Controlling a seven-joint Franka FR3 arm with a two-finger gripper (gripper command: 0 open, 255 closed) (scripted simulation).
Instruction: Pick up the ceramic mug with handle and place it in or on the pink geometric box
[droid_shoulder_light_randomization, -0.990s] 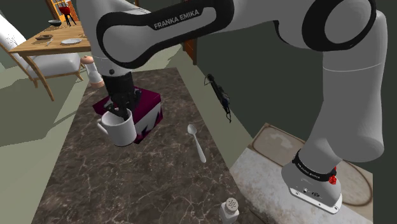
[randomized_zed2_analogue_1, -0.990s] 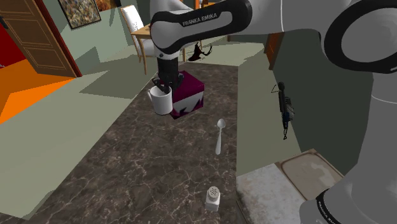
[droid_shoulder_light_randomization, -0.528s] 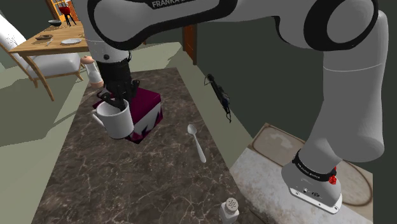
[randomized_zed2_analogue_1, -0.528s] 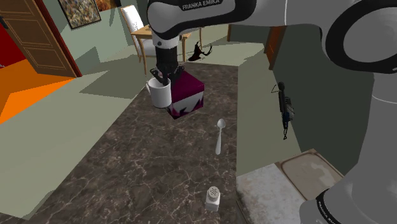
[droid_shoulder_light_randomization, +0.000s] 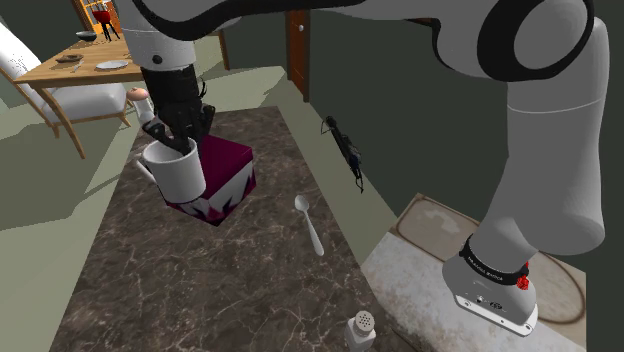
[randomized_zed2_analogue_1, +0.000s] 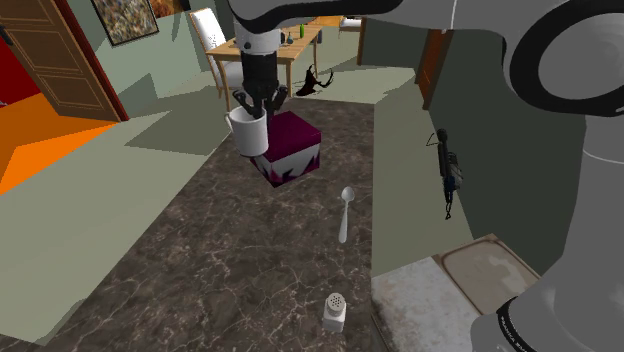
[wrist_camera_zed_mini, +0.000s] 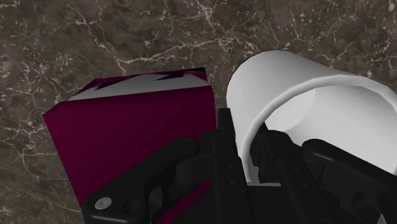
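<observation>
Above the counter: mug in grip

Shoulder view: the gripper (droid_shoulder_light_randomization: 178, 142) pinches the rim of a plain white mug (droid_shoulder_light_randomization: 180, 175), clear of the marble counter (droid_shoulder_light_randomization: 230, 270). Second exterior view: the mug hangs against the magenta-and-white box (randomized_zed2_analogue_1: 293, 150). Wrist view: the mug is seemingly beside the box, not over it.

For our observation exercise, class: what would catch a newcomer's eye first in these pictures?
The black gripper holds a white mug by its rim, in the air beside a magenta box on the dark marble counter. Nearer the stand are a white spoon and a shaker.
</observation>
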